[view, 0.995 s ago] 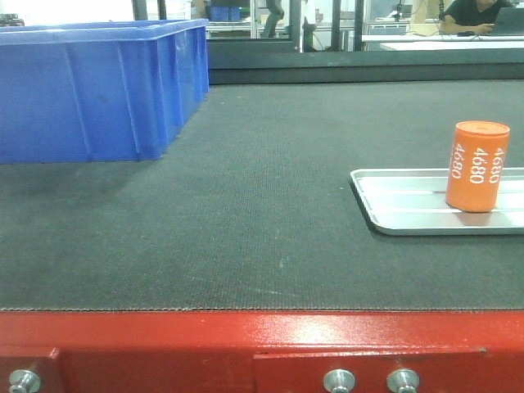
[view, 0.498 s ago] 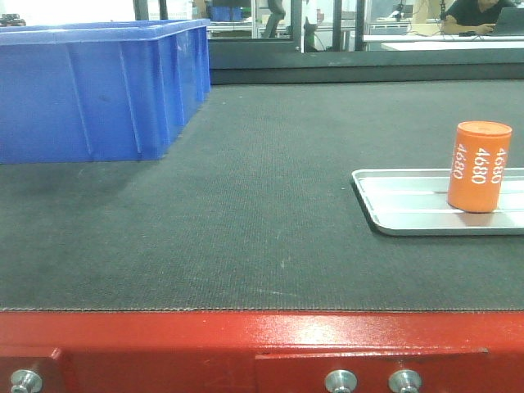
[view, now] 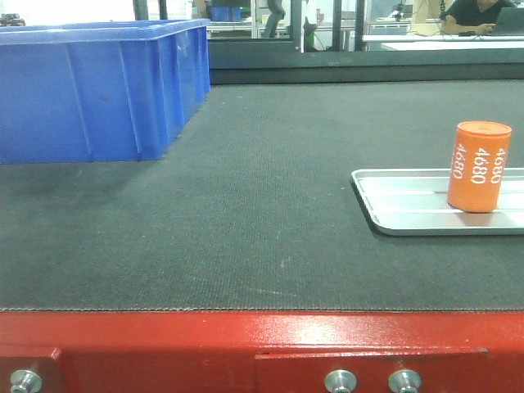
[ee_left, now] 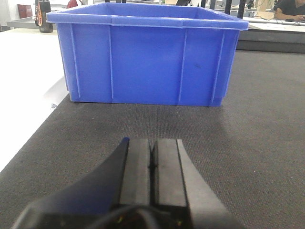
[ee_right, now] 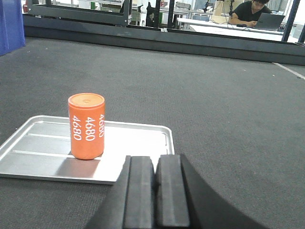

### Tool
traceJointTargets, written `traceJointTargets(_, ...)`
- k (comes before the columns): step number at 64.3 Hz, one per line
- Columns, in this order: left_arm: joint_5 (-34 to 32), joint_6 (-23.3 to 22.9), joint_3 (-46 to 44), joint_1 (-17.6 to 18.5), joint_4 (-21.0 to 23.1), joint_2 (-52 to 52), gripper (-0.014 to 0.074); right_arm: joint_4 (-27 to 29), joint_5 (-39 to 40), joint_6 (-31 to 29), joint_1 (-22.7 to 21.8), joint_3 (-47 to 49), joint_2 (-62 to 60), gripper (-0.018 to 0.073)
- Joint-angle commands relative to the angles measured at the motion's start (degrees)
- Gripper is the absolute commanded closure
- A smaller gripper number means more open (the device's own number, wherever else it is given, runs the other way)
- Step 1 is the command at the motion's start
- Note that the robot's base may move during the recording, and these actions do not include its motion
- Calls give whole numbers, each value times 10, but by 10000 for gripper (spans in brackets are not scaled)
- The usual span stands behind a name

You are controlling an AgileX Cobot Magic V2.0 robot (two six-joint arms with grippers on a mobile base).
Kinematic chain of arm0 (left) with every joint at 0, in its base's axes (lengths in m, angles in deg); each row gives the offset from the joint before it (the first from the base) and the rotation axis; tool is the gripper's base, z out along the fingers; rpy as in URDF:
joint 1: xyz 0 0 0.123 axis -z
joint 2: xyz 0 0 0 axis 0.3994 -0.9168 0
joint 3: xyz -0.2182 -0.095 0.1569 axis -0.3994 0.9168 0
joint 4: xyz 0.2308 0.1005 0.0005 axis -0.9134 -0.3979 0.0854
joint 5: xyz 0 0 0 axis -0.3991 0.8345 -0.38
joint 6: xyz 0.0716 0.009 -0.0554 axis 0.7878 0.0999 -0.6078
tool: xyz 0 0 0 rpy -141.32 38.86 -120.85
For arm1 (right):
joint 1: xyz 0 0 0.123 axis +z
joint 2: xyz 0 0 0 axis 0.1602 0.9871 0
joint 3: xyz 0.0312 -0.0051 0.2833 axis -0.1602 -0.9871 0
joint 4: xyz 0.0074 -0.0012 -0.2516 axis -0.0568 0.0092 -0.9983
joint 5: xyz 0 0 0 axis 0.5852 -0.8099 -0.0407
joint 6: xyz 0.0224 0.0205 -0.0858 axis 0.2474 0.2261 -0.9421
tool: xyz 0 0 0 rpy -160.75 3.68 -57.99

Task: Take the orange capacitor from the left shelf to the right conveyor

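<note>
No objects moved; orange capacitor [view: 478, 166] upright, "4680" printed.

The conveyor [view: 246, 221] belt is a dark grey, matt stuff with a fine woven grain, rough-looking all over. Its front edge [view: 246, 348] is red-painted metal with a soft sheen, set with bright, shiny steel bolts [view: 340, 381]. The blue bin [view: 98, 90] is moulded plastic, smooth and ribbed, with a dull gloss on its walls. The silver tray [view: 393, 214] is bare metal, polished enough to glare white where light strikes it. The orange capacitor [view: 479, 166] has a smooth, satin skin with crisp white print. Both pincers, left [ee_left: 151, 164] and right [ee_right: 155, 191], show flat matt black pads, seemingly plastic or rubber.
</note>
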Motion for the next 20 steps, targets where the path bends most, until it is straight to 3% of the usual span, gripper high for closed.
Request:
traceJointTargets(1, -49, -1, -3, 0, 2, 6, 723, -5, 49, 0, -4, 2, -8, 500)
traceJointTargets(20, -49, -1, -3, 0, 2, 6, 723, -5, 49, 0, -4, 2, -8, 500)
